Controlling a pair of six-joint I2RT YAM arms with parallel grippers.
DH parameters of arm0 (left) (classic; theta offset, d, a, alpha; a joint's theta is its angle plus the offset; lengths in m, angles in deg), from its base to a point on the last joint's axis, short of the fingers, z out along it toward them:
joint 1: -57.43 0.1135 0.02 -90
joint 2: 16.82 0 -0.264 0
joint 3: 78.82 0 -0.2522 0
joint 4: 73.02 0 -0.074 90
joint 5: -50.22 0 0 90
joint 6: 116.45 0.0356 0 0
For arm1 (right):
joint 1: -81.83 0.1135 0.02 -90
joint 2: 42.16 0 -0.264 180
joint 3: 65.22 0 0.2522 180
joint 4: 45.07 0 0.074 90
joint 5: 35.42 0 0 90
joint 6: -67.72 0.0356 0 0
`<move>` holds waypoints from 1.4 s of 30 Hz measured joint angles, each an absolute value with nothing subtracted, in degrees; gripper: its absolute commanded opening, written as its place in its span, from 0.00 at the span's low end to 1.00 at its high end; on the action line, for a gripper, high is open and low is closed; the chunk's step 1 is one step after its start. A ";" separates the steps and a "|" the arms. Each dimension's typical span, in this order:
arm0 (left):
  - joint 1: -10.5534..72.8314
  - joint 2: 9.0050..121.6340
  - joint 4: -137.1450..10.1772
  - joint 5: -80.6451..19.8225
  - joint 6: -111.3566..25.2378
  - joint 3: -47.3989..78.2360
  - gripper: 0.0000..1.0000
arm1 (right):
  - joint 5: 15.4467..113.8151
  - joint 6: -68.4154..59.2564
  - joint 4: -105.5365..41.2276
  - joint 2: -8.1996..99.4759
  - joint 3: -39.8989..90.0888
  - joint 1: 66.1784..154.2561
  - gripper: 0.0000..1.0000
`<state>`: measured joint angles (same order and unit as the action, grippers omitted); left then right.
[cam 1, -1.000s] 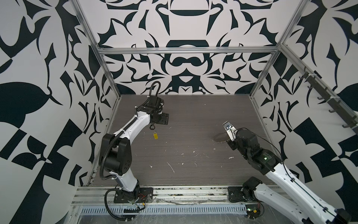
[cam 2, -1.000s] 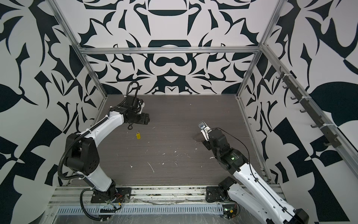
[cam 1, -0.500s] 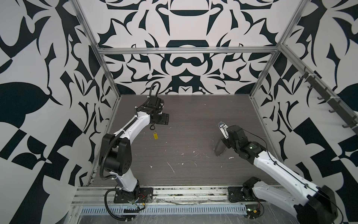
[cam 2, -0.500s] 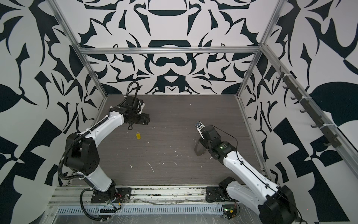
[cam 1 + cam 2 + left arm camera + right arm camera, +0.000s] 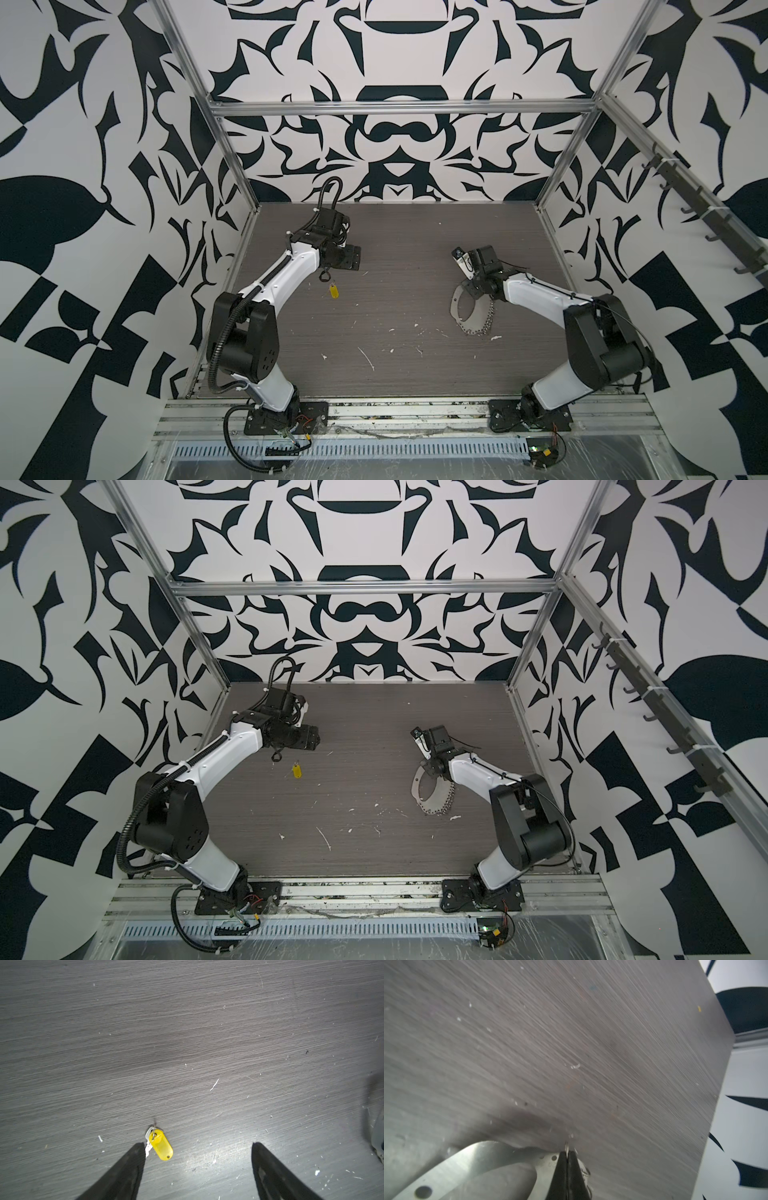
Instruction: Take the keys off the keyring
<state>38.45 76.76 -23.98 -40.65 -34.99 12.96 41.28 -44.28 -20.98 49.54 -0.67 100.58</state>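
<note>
Left wrist view, keys (image 5: 161, 1145) just inside spread left claw (image 5: 197, 1144), right claw (image 5: 566, 1153) clamped on keyring (image 5: 477, 1159)

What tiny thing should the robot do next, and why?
Probably lower the right gripper, shut on the keyring, and open it to lay that down. The keys already lie loose on the table, well apart from the keyring, near the open left gripper, so nothing seems left to pull off.

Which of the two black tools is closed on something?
The right tool, gripping the pale-grey metal hoop; the left tool stands open near the yellow plastic tag.
</note>
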 measured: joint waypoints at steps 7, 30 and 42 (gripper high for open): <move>38.69 72.76 -24.35 -42.70 -33.72 16.66 0.99 | 44.21 -44.28 -18.24 54.94 7.57 99.20 0.98; 42.21 38.11 -71.54 -60.67 -24.63 55.85 0.99 | 36.23 -30.57 -47.12 29.28 -18.66 96.14 0.99; 44.19 39.86 -90.07 -64.51 -21.61 70.05 0.99 | 29.67 -26.79 -72.97 37.71 -31.12 96.03 0.99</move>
